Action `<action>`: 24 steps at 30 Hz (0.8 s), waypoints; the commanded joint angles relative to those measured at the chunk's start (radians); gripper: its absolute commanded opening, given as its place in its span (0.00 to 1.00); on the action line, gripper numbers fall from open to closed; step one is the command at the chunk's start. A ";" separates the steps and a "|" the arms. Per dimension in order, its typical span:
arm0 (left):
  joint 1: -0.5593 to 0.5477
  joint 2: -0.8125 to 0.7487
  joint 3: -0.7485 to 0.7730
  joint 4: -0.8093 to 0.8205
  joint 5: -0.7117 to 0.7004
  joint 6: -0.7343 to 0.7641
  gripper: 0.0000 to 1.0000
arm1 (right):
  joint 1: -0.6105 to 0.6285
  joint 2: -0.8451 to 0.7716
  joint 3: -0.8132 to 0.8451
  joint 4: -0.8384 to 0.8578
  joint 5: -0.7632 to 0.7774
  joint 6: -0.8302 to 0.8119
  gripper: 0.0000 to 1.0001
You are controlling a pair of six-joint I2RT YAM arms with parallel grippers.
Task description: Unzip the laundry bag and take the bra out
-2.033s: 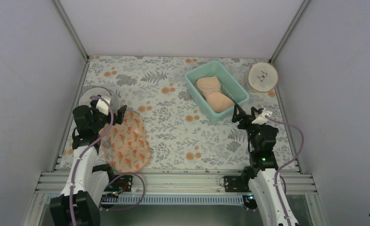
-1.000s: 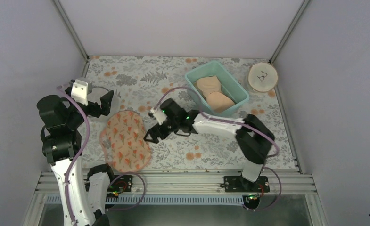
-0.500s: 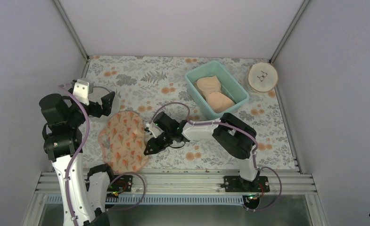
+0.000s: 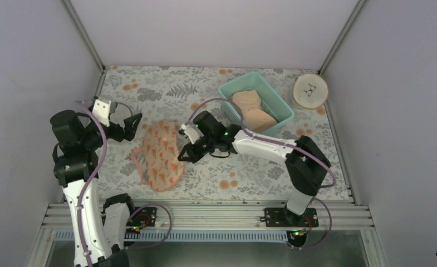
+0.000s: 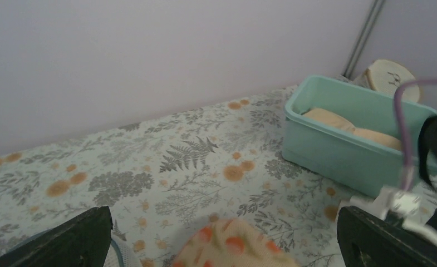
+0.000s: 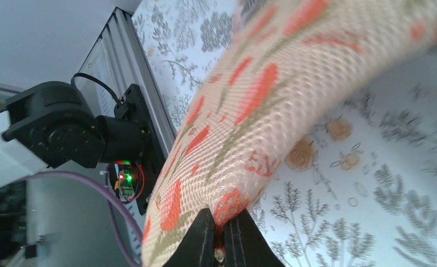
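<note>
The right fingers [image 6: 202,245] are pinched tight on the rim of the laundry bag [image 4: 161,156]. The bag is a peach mesh oval with an orange leaf print, and its right edge is lifted off the floral-clothed table [image 4: 205,83], left of centre. The left fingers [image 5: 77,242] gape wide just beyond its far-left end, holding nothing. At the back, just right of centre, a teal plastic tub [image 4: 231,111] holds a pale beige bra [image 4: 253,113].
</note>
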 commanded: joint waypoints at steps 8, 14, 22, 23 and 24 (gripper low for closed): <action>-0.094 0.081 0.011 -0.275 0.186 0.728 0.99 | -0.162 -0.207 0.033 -0.236 -0.064 -0.130 0.04; -0.150 -0.040 -0.108 -0.622 0.252 1.451 1.00 | -0.221 -0.265 -0.076 -0.066 -0.063 0.027 0.04; -0.154 -0.183 -0.263 -0.540 0.255 1.488 1.00 | -0.229 -0.303 -0.179 0.246 -0.047 0.311 0.04; -0.155 -0.169 -0.265 -0.506 0.242 1.453 1.00 | -0.229 -0.308 -0.178 0.258 -0.022 0.324 0.04; -0.159 -0.143 -0.265 -0.472 0.227 1.426 1.00 | -0.229 -0.312 -0.175 0.263 0.001 0.332 0.04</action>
